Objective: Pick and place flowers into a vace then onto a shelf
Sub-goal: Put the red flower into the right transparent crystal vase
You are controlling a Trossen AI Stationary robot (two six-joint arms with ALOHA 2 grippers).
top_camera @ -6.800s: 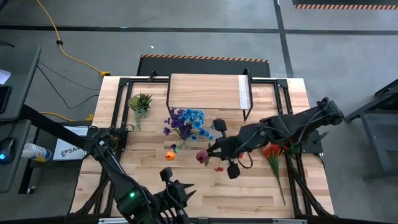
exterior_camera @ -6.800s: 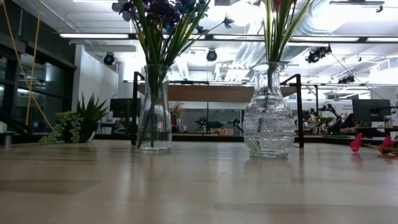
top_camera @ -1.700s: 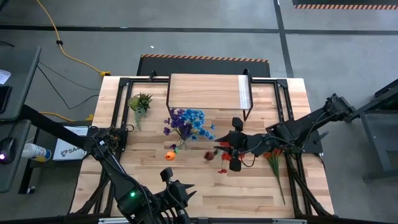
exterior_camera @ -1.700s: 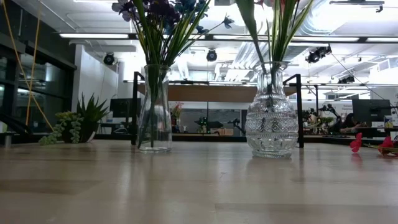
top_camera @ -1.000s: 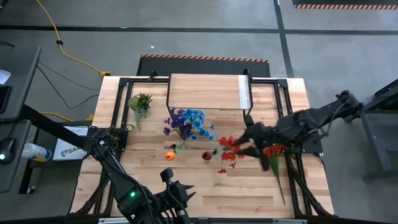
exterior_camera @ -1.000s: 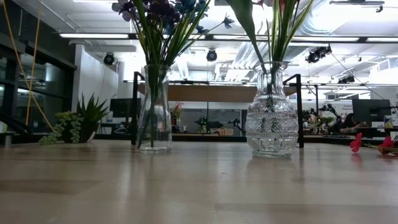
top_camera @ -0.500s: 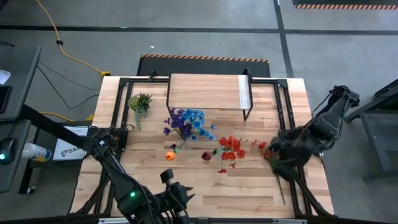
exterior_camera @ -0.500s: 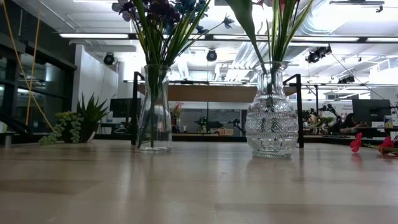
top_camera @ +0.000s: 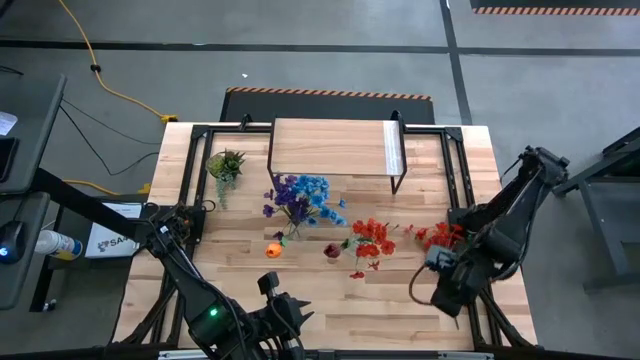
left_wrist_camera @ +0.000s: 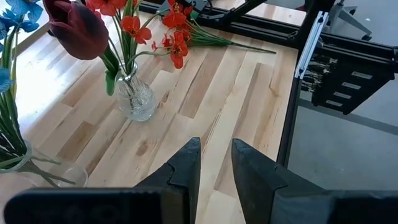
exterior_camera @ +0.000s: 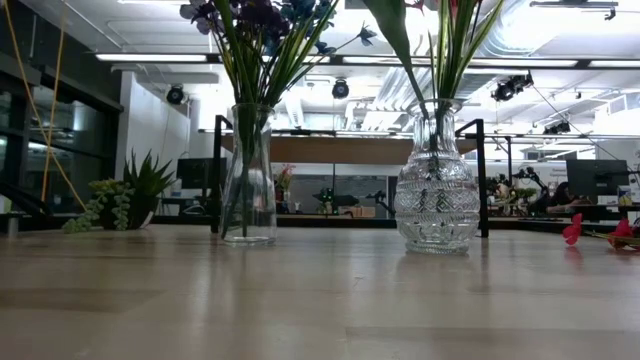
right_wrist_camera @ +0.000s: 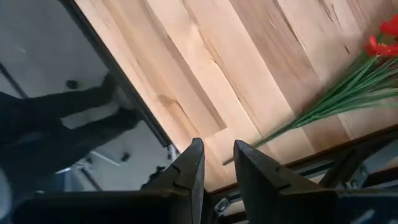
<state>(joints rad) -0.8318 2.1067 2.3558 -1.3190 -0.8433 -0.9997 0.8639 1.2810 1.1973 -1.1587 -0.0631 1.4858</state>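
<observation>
Since the earlier frames the right gripper point(top_camera: 447, 290) has let go and pulled back to the lower right of the high view, its fingers slightly parted, empty. Red and maroon artificial flowers point(top_camera: 368, 240) stand in the cut-glass vase point(exterior_camera: 433, 200) mid-table. The light wood-plank shelf point(top_camera: 335, 147) sits upper centre. The left gripper point(left_wrist_camera: 214, 163), fingers slightly parted, waits at bottom centre.

We are looking straight down on the tabletop point(top_camera: 230, 310). The shelf point(top_camera: 330, 148) is standing at its far edge. Blue and purple flowers point(top_camera: 300, 198) are sitting near red flowers point(top_camera: 371, 240). More red stems point(top_camera: 440, 237) are lying beside the right tool point(top_camera: 438, 298). The left tool point(top_camera: 283, 302) is waiting near us.
</observation>
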